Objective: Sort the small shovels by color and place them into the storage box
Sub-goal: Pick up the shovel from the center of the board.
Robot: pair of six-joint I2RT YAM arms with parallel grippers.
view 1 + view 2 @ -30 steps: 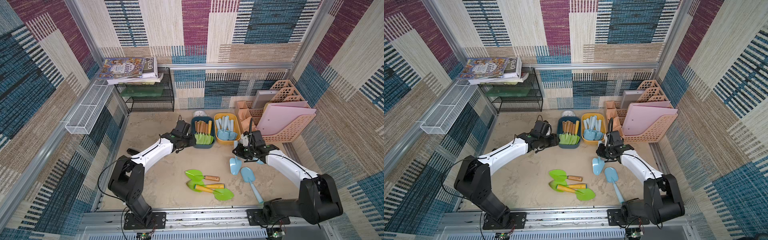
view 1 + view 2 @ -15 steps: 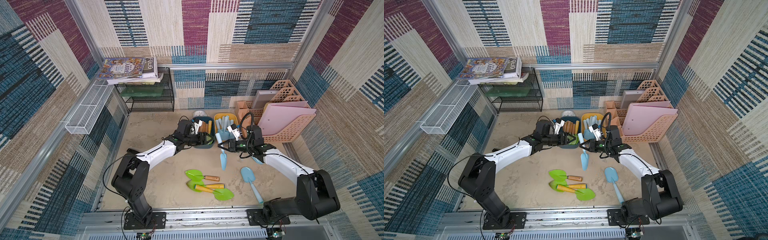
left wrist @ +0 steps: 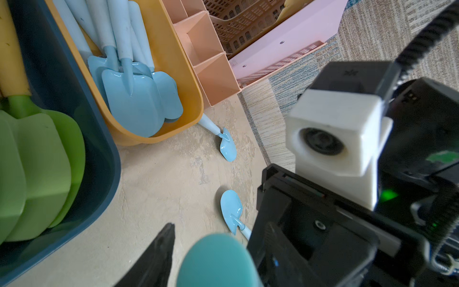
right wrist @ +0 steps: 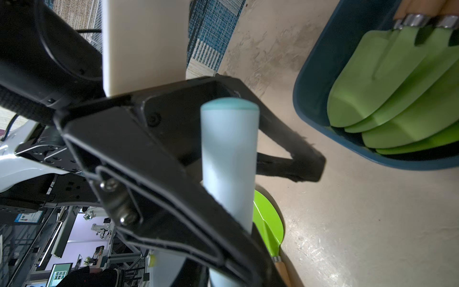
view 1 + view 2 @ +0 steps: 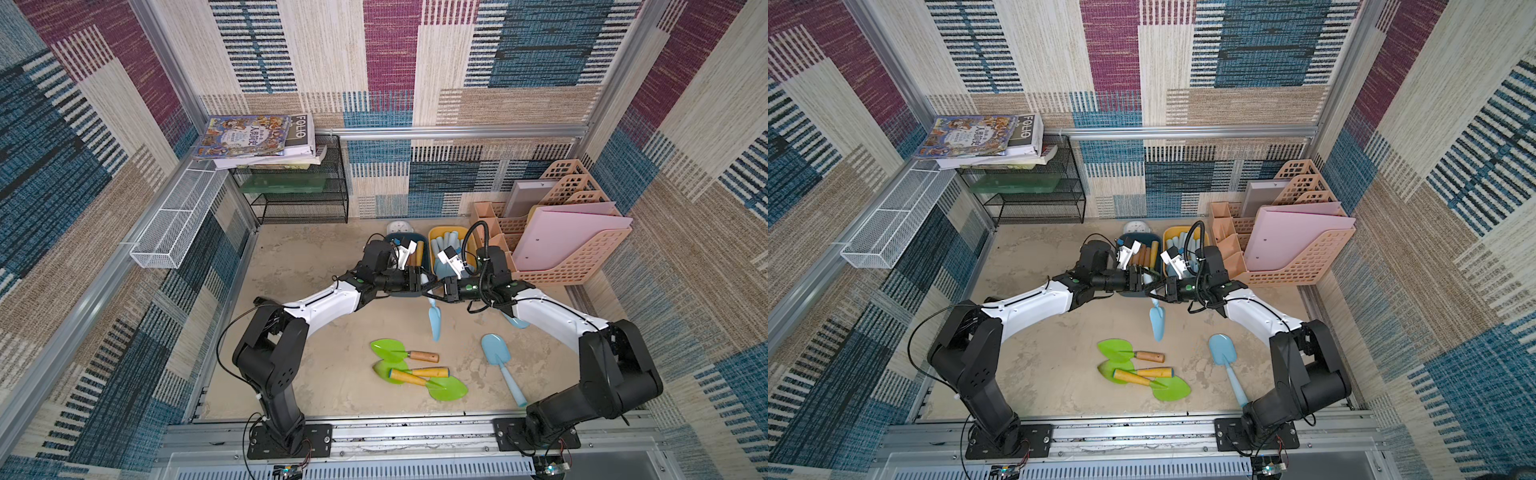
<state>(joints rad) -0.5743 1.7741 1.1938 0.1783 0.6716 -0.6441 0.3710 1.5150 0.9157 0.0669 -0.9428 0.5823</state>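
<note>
The right claw [image 5: 435, 294] holds the pale blue shovel [image 5: 435, 322] above the middle of the tabletop [image 5: 332, 324]; left claw [image 5: 427, 286] straddles its handle end, jaws apart — an early release could drop it short of the yellow box [image 3: 171, 69].

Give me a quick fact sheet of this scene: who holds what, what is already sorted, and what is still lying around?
right gripper: shut on the held blue shovel, handle up, blade hanging down
left gripper: jaws open around the top end of that handle, not gripping it
yellow bin: sorted blue shovels
dark blue bin: sorted green shovels
table: three loose green shovels and two loose blue shovels, one partly under the right arm
</note>
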